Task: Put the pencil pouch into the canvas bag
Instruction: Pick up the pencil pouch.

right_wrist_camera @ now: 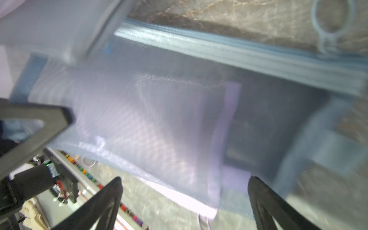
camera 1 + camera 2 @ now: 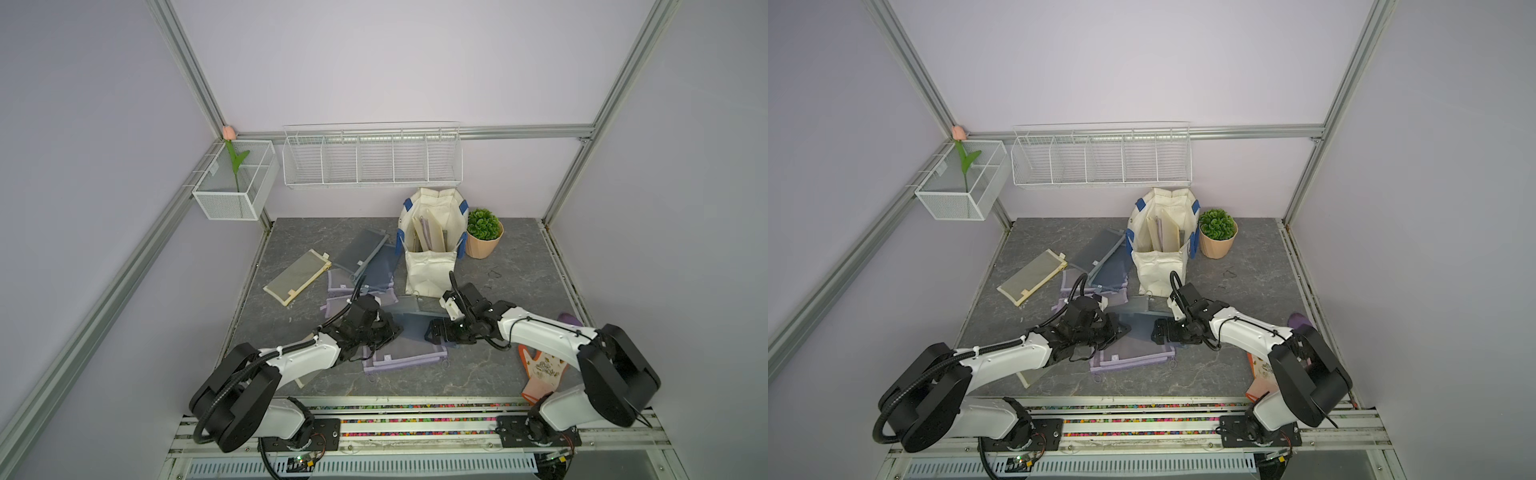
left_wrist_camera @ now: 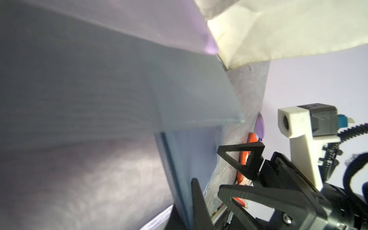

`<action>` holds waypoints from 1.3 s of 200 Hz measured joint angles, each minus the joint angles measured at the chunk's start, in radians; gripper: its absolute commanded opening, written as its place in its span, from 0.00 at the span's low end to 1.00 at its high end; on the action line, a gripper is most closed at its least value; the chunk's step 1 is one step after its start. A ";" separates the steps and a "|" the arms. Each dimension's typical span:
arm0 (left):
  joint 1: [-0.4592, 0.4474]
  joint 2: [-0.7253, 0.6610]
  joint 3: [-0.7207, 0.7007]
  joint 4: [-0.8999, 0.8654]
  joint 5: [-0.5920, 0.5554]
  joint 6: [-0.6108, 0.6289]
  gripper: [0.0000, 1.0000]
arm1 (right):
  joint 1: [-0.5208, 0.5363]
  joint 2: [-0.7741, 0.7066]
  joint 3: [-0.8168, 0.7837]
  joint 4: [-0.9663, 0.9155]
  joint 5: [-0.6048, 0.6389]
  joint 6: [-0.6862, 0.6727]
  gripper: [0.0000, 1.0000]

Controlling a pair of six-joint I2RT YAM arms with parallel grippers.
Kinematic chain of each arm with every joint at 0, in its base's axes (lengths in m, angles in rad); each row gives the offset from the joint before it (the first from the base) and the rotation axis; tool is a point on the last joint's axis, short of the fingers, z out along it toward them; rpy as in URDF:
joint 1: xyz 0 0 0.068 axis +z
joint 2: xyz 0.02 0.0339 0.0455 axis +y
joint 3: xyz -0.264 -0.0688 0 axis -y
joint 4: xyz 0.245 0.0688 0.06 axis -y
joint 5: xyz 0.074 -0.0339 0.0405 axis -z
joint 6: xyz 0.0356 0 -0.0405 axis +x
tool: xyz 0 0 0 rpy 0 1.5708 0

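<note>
Since the left gripper (image 2: 392, 332) is pressed shut on the 9 o'clock end of the blue-grey mesh pencil pouch (image 2: 411, 327), the step in hand reads as the lift-off.

Pouch location: near table centre, apparently partly raised off a purple pouch (image 2: 405, 360) beneath it; not yet in the bag.

Right gripper (image 2: 430, 332): spread wide at the pouch's 3 o'clock end, pinching nothing.

Canvas bag (image 2: 428, 274): upright at 12 o'clock from the pouch, mouth open, flat pouches (image 2: 428, 235) already standing inside. A potted plant (image 2: 483, 232) stands just beside the bag at its 3 o'clock.

Judgement on doing it well:
- Mesh looks limp and will likely sag from a one-end pinch. Either close the right gripper on the free end to carry it flat, or let it hang and enter the bag edge-first.
- Raise slowly and confirm the purple pouch does not ride along.
- Clear the bag's near rim fully before travelling toward 12 o'clock; the soft wall could fold or tip if nudged.
- Aim for a free gap, away from the blue handles (image 2: 408, 203).
</note>
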 measured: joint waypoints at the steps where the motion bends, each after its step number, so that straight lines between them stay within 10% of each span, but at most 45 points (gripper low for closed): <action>1: 0.000 -0.006 0.003 -0.008 0.000 0.005 0.00 | 0.000 -0.007 0.000 -0.005 0.000 -0.001 0.98; 128: 0.000 -0.239 0.476 -0.682 0.217 0.633 0.00 | -0.069 -0.345 0.251 -0.183 -0.186 -0.207 0.90; 202: 0.000 -0.144 0.856 -0.938 0.406 0.838 0.00 | -0.072 -0.356 0.258 -0.156 -0.369 -0.233 0.90; 260: -0.001 -0.134 0.879 -1.009 0.457 0.880 0.00 | -0.072 -0.413 0.296 -0.173 -0.390 -0.243 0.89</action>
